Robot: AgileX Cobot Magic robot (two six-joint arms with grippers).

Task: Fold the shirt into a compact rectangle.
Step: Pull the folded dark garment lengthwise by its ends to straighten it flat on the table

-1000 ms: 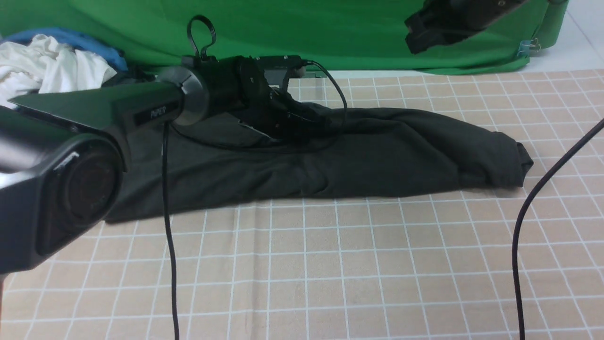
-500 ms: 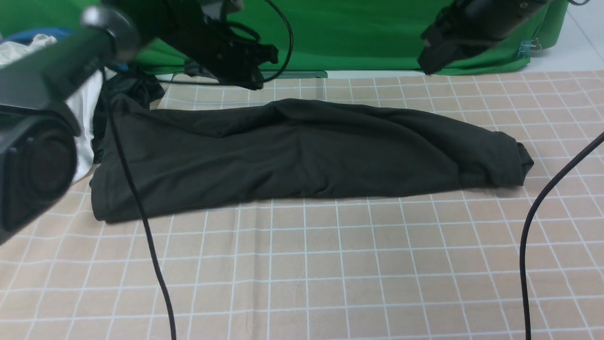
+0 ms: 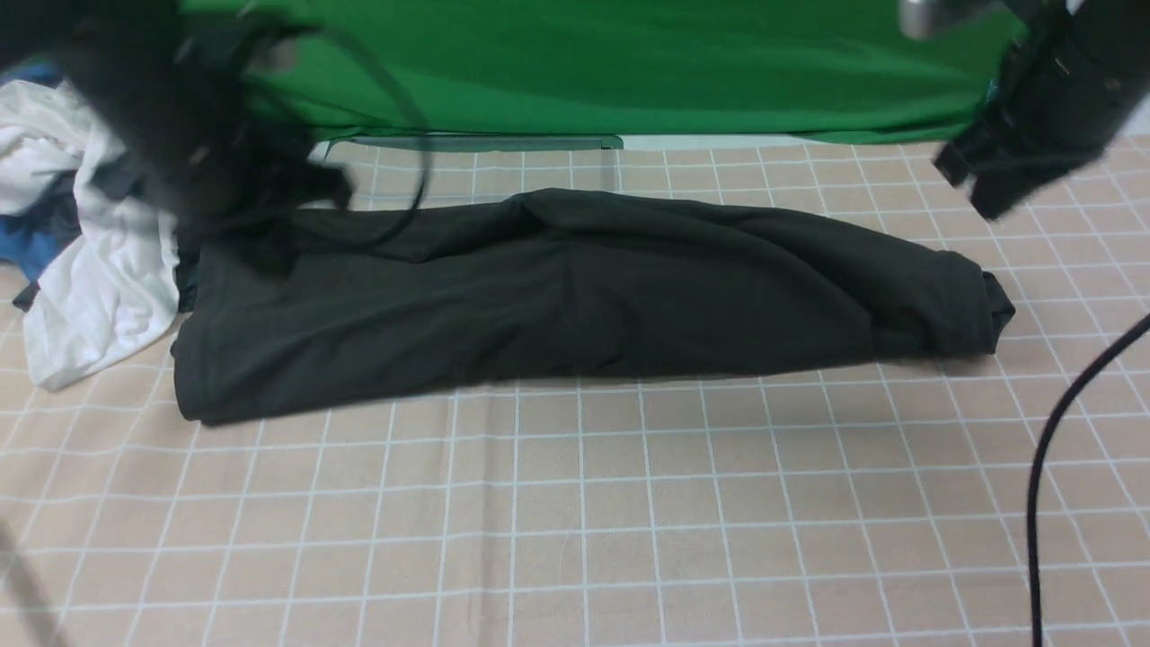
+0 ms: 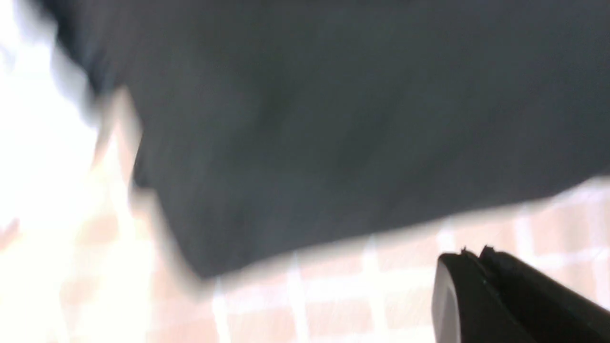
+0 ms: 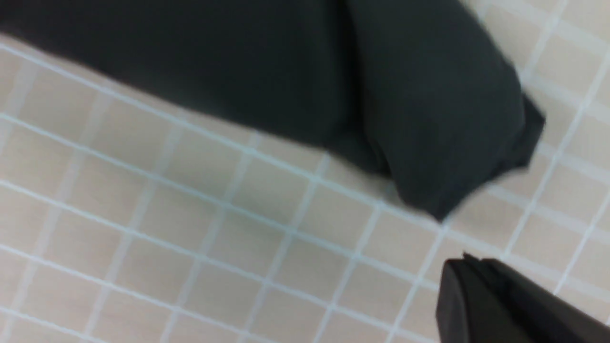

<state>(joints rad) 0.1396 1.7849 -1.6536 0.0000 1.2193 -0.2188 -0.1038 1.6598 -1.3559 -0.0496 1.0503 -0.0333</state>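
The black shirt (image 3: 575, 296) lies folded into a long band across the checked table, its print hidden. In the left wrist view its left end (image 4: 333, 124) fills most of the picture, blurred. In the right wrist view its right end (image 5: 429, 109) shows. My left gripper (image 4: 472, 255) hovers above the shirt's left end, jaws pressed together with nothing between them; in the front view it is a dark blur (image 3: 269, 243). My right gripper (image 5: 469, 262) hangs in the air past the shirt's right end, also shut and empty, and shows blurred in the front view (image 3: 988, 193).
A heap of white and blue clothes (image 3: 72, 261) lies just left of the shirt. A green backdrop (image 3: 629, 63) closes the far side. A black cable (image 3: 1047, 467) hangs down at the right. The checked cloth (image 3: 575, 521) covers the table.
My left arm has lifted off the shirt's middle and swung left, above its left end. My right arm has moved right and down. The shirt has stayed in place.
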